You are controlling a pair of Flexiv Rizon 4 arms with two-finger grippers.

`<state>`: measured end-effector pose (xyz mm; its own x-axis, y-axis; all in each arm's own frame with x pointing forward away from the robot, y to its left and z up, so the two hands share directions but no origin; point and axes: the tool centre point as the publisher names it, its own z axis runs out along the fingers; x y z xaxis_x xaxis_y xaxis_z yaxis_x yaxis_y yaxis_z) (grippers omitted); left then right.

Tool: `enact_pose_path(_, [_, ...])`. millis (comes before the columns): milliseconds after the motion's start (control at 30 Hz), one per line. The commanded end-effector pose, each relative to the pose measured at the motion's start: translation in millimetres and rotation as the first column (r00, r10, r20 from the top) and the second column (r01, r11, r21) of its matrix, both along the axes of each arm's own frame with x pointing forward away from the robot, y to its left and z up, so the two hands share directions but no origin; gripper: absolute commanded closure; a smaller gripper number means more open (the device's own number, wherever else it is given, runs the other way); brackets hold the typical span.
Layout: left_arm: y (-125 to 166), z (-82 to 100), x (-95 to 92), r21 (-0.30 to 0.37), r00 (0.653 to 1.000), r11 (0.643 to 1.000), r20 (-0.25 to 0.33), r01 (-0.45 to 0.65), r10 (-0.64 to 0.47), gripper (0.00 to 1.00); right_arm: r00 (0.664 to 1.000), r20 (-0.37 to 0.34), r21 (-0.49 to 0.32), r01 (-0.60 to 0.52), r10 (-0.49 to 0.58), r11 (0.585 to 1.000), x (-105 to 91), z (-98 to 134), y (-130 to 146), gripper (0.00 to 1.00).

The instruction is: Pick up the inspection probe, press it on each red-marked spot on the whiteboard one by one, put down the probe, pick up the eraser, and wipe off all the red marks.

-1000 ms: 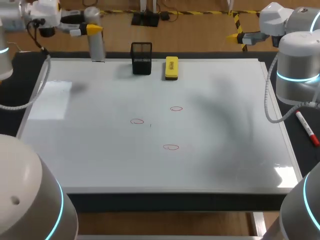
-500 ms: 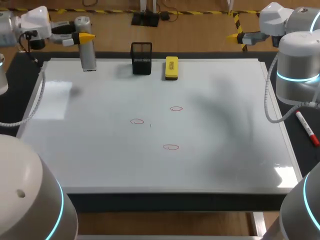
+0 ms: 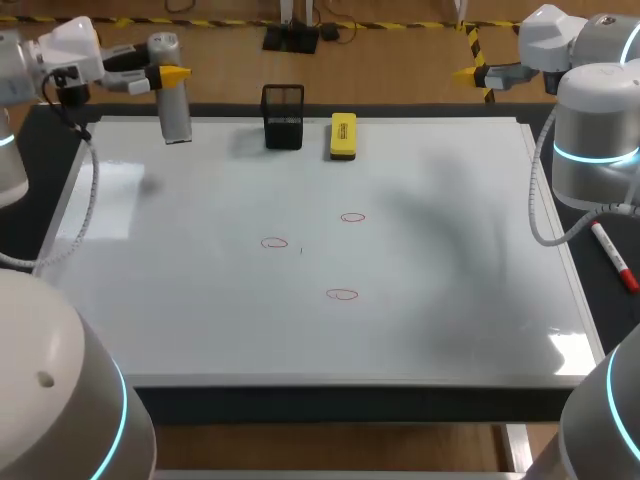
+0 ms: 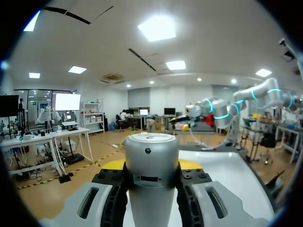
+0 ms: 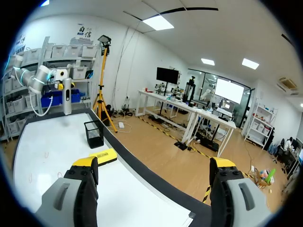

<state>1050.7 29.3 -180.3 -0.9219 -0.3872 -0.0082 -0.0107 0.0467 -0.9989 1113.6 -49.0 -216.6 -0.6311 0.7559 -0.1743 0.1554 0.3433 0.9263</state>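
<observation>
Silver probe (image 3: 175,100) clamped upright in left jaws at far edge of whiteboard (image 3: 200,330) for tip-down pressing; right jaws wide, empty.

The probe (image 3: 172,100) is silver-grey. The whiteboard (image 3: 200,320) is plain white with three thin red rings (image 3: 342,294). The eraser (image 3: 343,136) is yellow and the mesh cup (image 3: 283,118) black. A white and red pen (image 3: 612,258) lies on the black table (image 3: 620,310). The left hand (image 4: 150,166) and right hand (image 5: 154,166) are grey with yellow tips.
</observation>
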Motion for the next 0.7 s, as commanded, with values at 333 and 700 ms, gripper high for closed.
enact_pose_path(333, [-1.3,2.0,-3.6,0.001,0.999,0.999,0.004,-0.052,0.052,1.0,0.964,-0.134,-0.113,-0.243,0.228,0.963,28.9,-15.6,22.9,0.0])
enact_pose_path(700, [-1.3,2.0,-3.6,0.001,0.999,0.999,0.004,-0.052,0.052,1.0,0.813,-0.369,-0.334,-0.569,0.451,0.752,54.6,-32.7,53.9,0.0])
